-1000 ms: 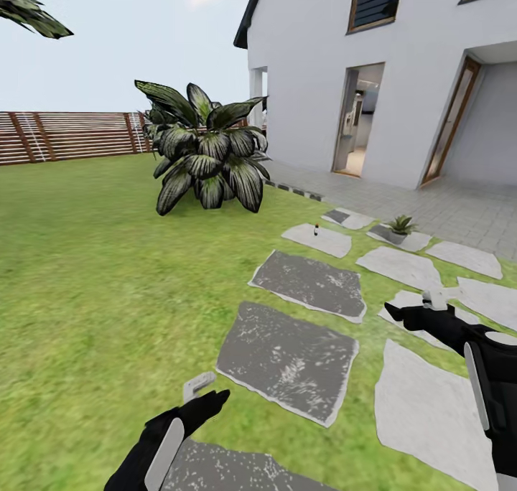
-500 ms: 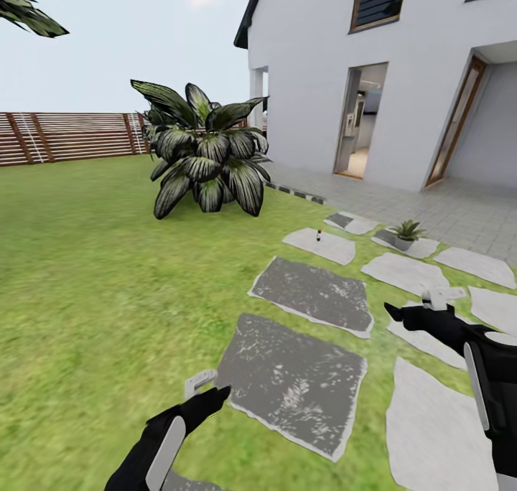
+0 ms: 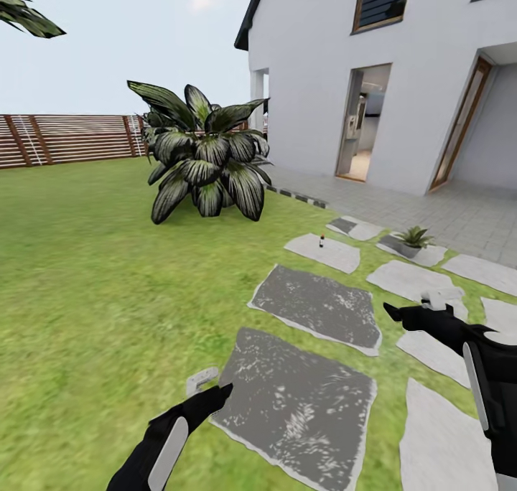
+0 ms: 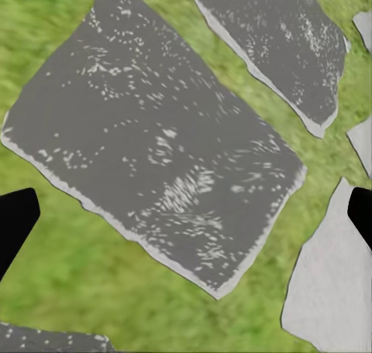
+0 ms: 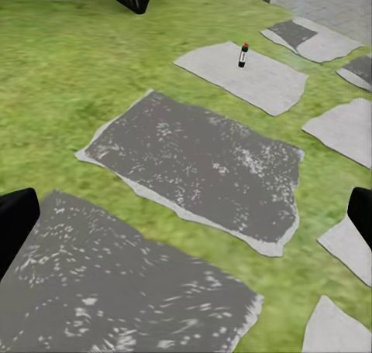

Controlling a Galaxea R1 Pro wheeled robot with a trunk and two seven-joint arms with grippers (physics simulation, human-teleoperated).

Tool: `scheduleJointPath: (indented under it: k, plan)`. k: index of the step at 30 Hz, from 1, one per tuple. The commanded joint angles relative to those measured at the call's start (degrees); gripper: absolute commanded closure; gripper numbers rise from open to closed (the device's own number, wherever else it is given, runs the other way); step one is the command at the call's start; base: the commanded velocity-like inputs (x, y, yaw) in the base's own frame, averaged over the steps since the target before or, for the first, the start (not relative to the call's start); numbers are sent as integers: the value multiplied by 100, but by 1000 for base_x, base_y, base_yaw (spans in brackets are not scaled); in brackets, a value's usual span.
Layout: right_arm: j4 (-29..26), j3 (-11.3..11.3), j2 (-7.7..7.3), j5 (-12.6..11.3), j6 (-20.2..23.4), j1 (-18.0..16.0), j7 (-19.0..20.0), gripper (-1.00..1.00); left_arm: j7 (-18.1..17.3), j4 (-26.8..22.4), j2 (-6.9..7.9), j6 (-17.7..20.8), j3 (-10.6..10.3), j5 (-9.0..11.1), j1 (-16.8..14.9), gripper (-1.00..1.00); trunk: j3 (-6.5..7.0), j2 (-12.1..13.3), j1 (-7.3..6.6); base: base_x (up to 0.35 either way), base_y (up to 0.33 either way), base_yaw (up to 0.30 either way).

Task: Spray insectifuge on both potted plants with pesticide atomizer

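The pesticide atomizer (image 3: 322,241), a small dark bottle with a red tip, stands upright on a pale stepping stone (image 3: 324,252) ahead; the right wrist view shows it (image 5: 243,55) far beyond the fingers. One potted plant (image 3: 413,238) with pointed green leaves sits on another pale stone to its right. My left gripper (image 3: 208,389) hangs low over the edge of a dark stone (image 4: 163,159), open with nothing in it. My right gripper (image 3: 413,310) is held over the stones at the right, open with nothing between its fingers. Both are far from the atomizer.
A big striped-leaf bush (image 3: 205,164) stands on the lawn at the left of the path. The white house (image 3: 323,60) with an open doorway (image 3: 362,121) and grey paving (image 3: 459,214) lies ahead right. A wooden fence (image 3: 64,138) closes the far left.
The whole view has shifted: the camera has moved forward along the stepping stones, so the atomizer and the potted plant look slightly nearer. Both arms keep the same pose.
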Motion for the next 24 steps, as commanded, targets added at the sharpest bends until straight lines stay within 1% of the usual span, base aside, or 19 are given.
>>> scheduleJointPath:
  k: [1, 14, 24]
  plan:
    - [-6, -6, 0, 60, 17, -4, 55, -100, -1, -45, 2, 23, -1, 38, 1, -100, -6, -3, 3, 340, 0, 0]
    - [-6, -12, 36, 60, 25, -10, 55, -100, 1, -69, -2, 31, -57, 46, 15, -100, -6, -3, 3, 340, 0, 0]
    - [-6, -8, 57, 60, 45, -16, 55, -100, 18, -82, 2, 26, -61, 38, 15, -100, -6, -3, 3, 340, 0, 0]
